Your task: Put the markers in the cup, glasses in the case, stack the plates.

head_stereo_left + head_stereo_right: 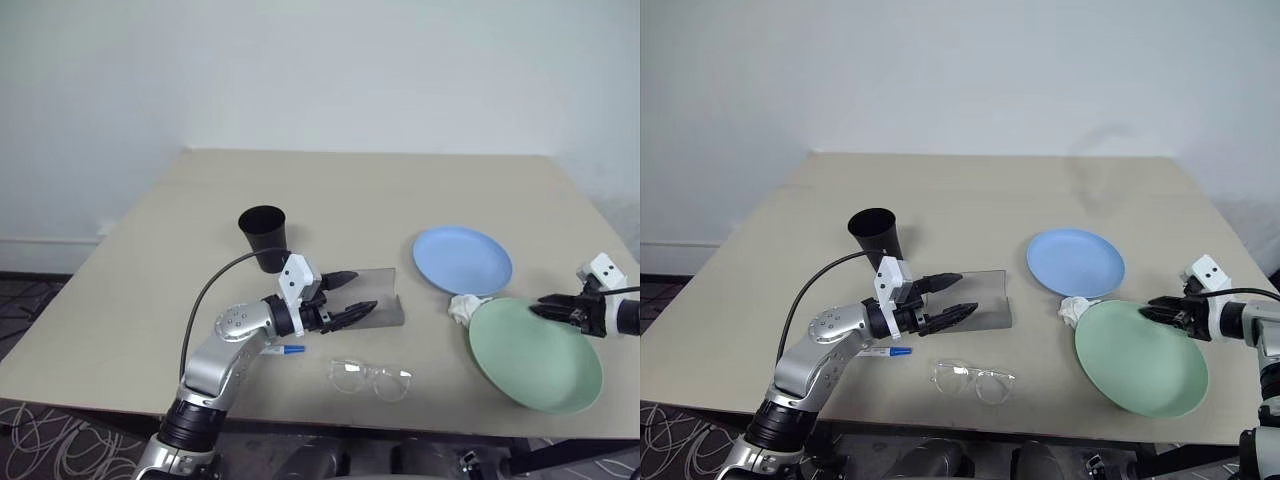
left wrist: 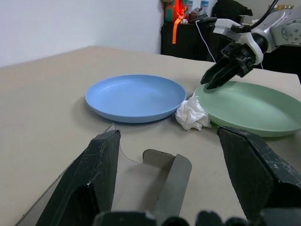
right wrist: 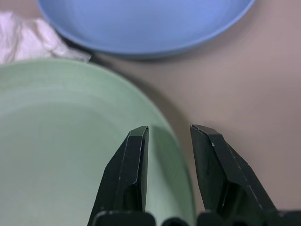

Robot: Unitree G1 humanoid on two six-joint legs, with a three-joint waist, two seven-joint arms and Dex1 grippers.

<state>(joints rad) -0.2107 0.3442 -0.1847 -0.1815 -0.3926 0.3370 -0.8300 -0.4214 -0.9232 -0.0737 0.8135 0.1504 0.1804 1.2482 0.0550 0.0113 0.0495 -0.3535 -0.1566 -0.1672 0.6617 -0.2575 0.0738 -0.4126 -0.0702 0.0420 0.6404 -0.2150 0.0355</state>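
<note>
Blue-capped marker (image 1: 287,350) lies crosswise, cap rightward.

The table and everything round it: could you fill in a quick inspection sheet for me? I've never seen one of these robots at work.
Surface: beige table, bare between the items.
Job's things: black cup upright; grey case lying open; clear glasses near the front edge; blue-capped marker partly under the left arm; light blue plate flat; mint green plate near the front edge, not stacked.
Clutter: crumpled white tissue between the plates.
Grippers: left gripper wide open over the case; right gripper straddling the green plate's rim, jaws slightly apart.
Cables: black cable looping over the left arm.
Surroundings: plain white wall.
</note>
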